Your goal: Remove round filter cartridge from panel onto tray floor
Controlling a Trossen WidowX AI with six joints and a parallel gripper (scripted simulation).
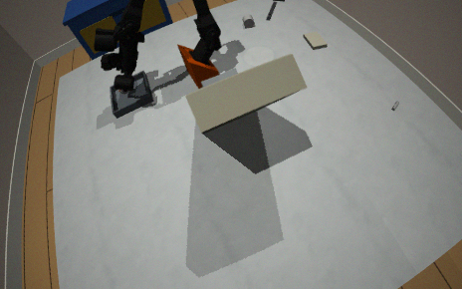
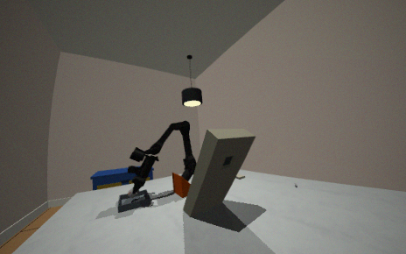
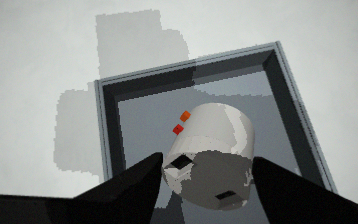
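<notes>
The round filter cartridge is a pale cylinder with two dark slots on its near face and small orange and red tabs on its side. My gripper is shut on it, one finger on each side near the slotted end. The cartridge is out of the panel and inside the outline of the dark grey tray, low over its floor. Whether it touches the floor cannot be told. The service panel leans with its back to the top and exterior views; its front is hidden.
An orange wedge stands by the arm's base, between tray and panel. A blue cabinet is behind the tray. A cream slab, a small cylinder and a tiny metal piece lie farther right.
</notes>
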